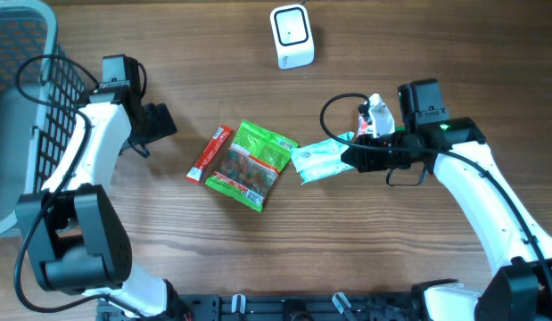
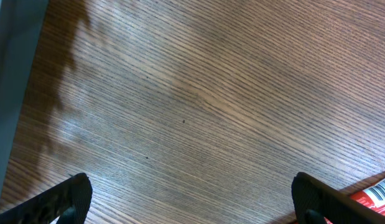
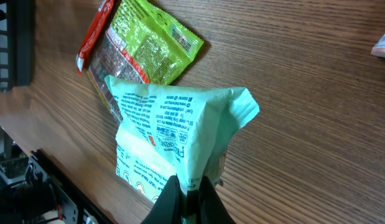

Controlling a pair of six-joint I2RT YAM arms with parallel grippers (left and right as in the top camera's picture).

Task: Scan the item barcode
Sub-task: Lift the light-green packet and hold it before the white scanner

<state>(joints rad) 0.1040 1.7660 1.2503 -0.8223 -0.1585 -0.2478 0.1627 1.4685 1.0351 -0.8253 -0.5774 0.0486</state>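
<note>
The right gripper [image 3: 188,194] was seen closed tight on a crumpled fold at the near end of a mint-green packet [image 3: 170,127], with the fingers pressed together and no gap left between them. The packet was held out from the gripper with its printed face turned toward the wrist camera; whether its far end rested on the wooden table [image 1: 454,62] could not be told. From overhead, that far end was seen just beside the right edge of a green snack bag [image 1: 251,165], which lay flat near the middle of the table. A red bar wrapper [image 1: 210,153] was laid along the left side of the bag, a narrow gap away from it. A small red-and-white packet [image 1: 375,114] was seen close behind the right wrist. The white scanner [image 1: 292,36] was placed at the far edge of the table, well apart from the held packet. On the other side, the left gripper [image 1: 160,125] was held wide open and empty above bare wood, left of the red bar wrapper, a corner of which, with a barcode on it, was caught at the edge of the left wrist view. A grey wire basket [image 1: 17,98] was set at the left edge of the table, beside the left arm.
</note>
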